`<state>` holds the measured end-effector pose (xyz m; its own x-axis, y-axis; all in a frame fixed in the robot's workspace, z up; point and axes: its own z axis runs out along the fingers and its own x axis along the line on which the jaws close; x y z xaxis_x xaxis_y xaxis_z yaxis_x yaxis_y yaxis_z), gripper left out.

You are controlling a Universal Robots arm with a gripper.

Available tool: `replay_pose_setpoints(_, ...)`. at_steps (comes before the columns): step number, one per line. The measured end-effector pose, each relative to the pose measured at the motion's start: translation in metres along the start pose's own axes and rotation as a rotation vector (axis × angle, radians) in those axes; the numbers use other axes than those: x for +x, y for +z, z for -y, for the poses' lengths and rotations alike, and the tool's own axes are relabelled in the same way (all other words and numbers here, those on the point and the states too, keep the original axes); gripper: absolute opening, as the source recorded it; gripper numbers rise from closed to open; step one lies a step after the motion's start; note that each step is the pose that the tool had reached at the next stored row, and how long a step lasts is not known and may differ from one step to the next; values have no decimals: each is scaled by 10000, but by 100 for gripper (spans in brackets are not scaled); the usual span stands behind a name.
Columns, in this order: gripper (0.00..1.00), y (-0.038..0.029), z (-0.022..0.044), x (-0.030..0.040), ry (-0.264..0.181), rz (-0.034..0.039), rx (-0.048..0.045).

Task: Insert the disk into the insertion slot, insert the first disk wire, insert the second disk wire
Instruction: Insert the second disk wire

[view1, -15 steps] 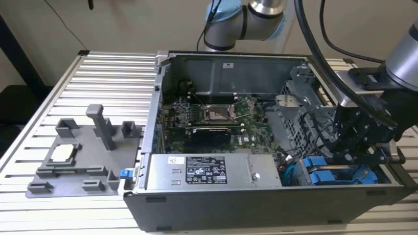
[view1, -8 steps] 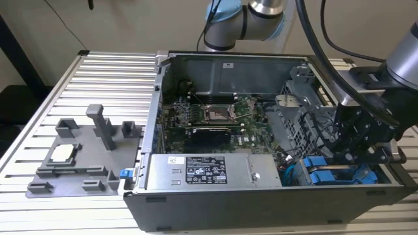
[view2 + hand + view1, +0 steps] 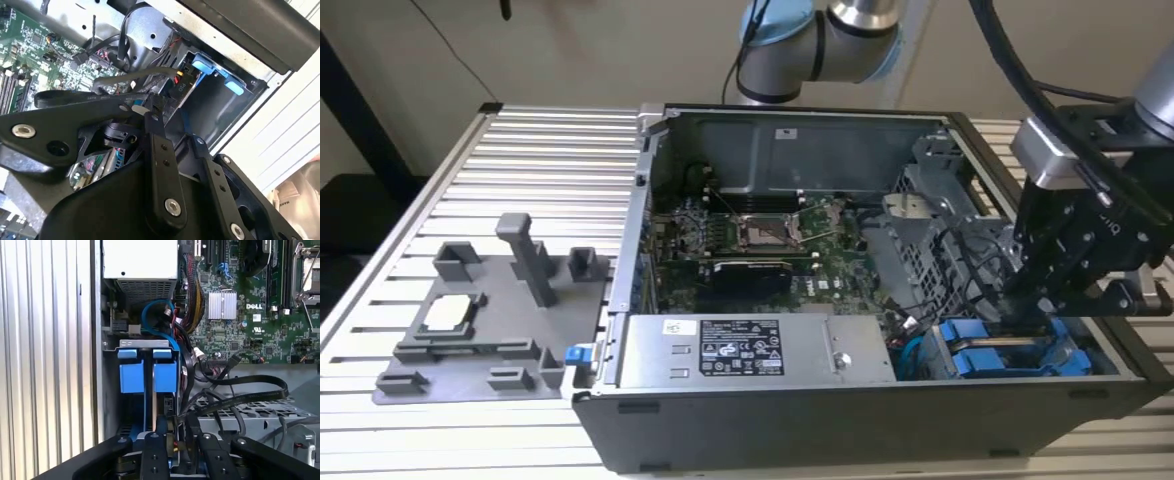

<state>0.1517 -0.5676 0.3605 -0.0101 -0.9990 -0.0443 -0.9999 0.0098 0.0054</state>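
Two blue-fronted carriers [image 3: 131,376] [image 3: 165,376] stand side by side in the drive bay slots at the case's front corner [image 3: 977,360]. Which of them is the disk I cannot tell. My gripper [image 3: 1021,310] reaches down into the bay right behind the carrier nearer the motherboard, among the cables [image 3: 177,432]. A black connector with red and orange wires [image 3: 180,86] lies just past the gripper's tip [image 3: 172,130], close to the blue tabs [image 3: 201,65]. A blue cable [image 3: 150,315] loops from behind the carriers and runs down along their motherboard side.
The open computer case [image 3: 854,410] lies on a slatted table. Inside are the motherboard [image 3: 747,230], the power supply [image 3: 747,350] and a metal drive cage [image 3: 934,230]. Black cables [image 3: 250,390] arch beside the gripper. A grey fixture [image 3: 480,330] sits at the exterior view's left.
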Motion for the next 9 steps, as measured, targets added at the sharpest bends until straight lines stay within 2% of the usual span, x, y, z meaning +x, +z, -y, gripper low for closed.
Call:
replay_pose_setpoints(3, 30, -81, 0, -4, 0, 0, -10)
replay_pose_setpoints(9, 30, -193, -1, -9, 1, 0, -11)
